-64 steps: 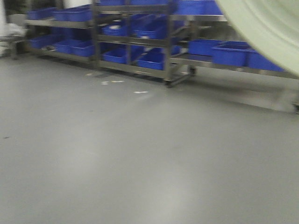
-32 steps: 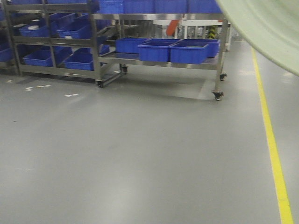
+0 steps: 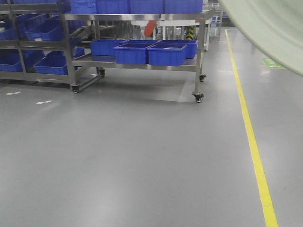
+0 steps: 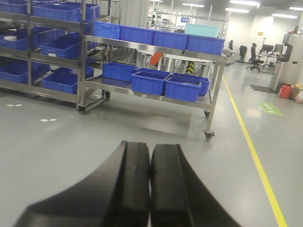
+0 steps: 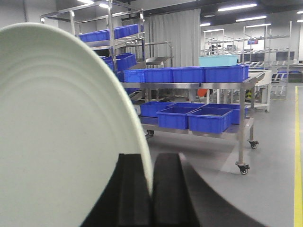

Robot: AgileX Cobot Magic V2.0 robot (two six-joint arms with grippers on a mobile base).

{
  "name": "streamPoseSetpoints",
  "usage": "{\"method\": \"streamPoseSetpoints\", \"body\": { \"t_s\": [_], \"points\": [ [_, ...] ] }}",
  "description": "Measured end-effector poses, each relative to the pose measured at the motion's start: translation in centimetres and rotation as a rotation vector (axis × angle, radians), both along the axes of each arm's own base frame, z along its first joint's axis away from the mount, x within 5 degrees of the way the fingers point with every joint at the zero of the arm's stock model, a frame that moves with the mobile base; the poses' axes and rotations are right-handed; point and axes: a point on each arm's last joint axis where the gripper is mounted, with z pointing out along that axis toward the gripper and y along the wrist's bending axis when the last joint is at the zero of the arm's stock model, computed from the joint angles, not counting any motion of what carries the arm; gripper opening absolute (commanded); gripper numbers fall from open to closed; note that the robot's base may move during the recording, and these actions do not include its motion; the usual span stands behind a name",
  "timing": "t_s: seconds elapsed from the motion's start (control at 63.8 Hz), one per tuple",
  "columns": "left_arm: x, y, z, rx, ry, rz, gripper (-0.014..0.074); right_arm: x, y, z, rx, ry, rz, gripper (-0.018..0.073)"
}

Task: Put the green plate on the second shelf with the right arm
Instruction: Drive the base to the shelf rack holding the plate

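Observation:
The green plate is pale mint and fills the left half of the right wrist view, held on edge. My right gripper is shut on its rim, one black finger on each face. The same green plate juts into the top right corner of the front view. My left gripper is shut with nothing in it and hangs above the grey floor. A wheeled steel rack stands ahead across the floor; its lower shelf carries blue bins. Which level is the second shelf I cannot tell.
More steel racks with blue bins line the left side. A yellow floor line runs along the right, with a green floor mark beyond it. Grey floor lies between me and the racks. Office chairs and equipment stand far right.
The racks have slid leftward in the front view, and the yellow line has come into sight on the right. The plate stays in the top right corner.

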Motion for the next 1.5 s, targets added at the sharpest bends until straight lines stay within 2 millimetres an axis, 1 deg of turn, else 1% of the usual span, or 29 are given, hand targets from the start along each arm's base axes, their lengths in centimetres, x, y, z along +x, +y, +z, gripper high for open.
{"method": "streamPoseSetpoints", "body": {
  "t_s": [1.504],
  "points": [
    [0.00, 0.01, 0.00, 0.000, 0.000, 0.002, 0.0130, -0.01, 0.01, 0.02, 0.000, -0.002, 0.001, 0.0056]
  ]
}}
